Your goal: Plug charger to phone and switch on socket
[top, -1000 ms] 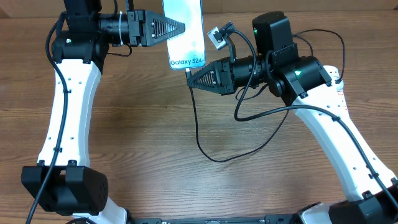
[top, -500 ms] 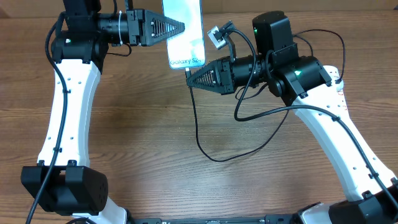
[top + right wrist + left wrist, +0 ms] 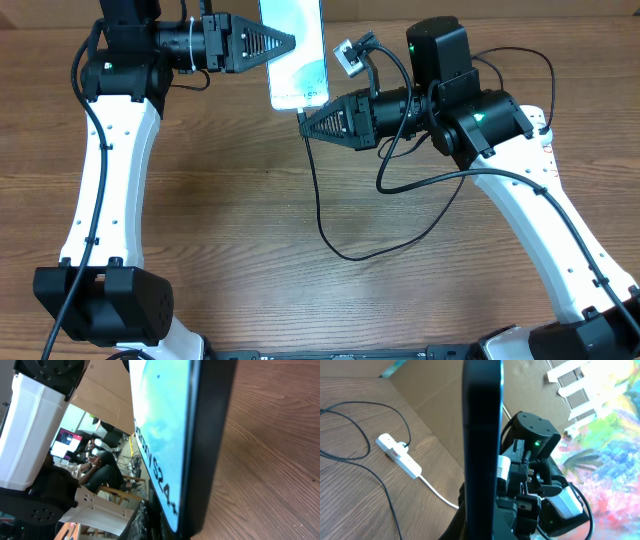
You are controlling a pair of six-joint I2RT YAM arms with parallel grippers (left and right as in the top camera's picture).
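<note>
My left gripper is shut on the phone and holds it above the far side of the table, its light blue screen facing up. In the left wrist view the phone's dark edge stands straight ahead. My right gripper is shut on the connector end of the black charger, right at the phone's near edge. In the right wrist view the screen slants up the frame just before the jaws. The white socket strip lies on the table with a white plug in it.
The charger cable loops over the table's middle and runs under the right arm. The strip's thick white cord trails off across the table. A cardboard wall stands behind the table.
The phone has stayed in place in my left gripper, but its "Galaxy S24+" lettering is no longer readable from overhead. The right gripper has stayed at the phone's near edge.
</note>
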